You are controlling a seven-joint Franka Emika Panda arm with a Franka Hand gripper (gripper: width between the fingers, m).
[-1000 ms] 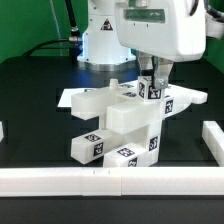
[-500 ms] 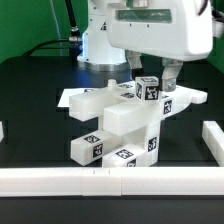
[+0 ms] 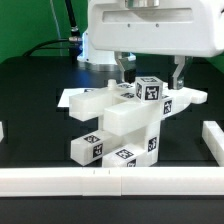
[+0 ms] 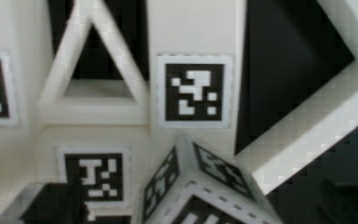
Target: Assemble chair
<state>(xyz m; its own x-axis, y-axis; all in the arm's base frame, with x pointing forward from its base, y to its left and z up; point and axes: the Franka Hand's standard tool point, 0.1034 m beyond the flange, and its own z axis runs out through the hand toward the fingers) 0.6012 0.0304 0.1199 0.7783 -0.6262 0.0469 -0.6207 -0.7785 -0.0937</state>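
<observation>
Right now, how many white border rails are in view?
3: front rail; right rail, at the exterior view's right; left rail, barely showing at its left. Others may be hidden.

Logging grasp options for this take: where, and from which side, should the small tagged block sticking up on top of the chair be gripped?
Probably grip the small tagged block near its upper end, coming straight down from above. It stands proud of the rest of the chair, so its side faces look free up there, and the open fingers hang to either side of it.
</observation>
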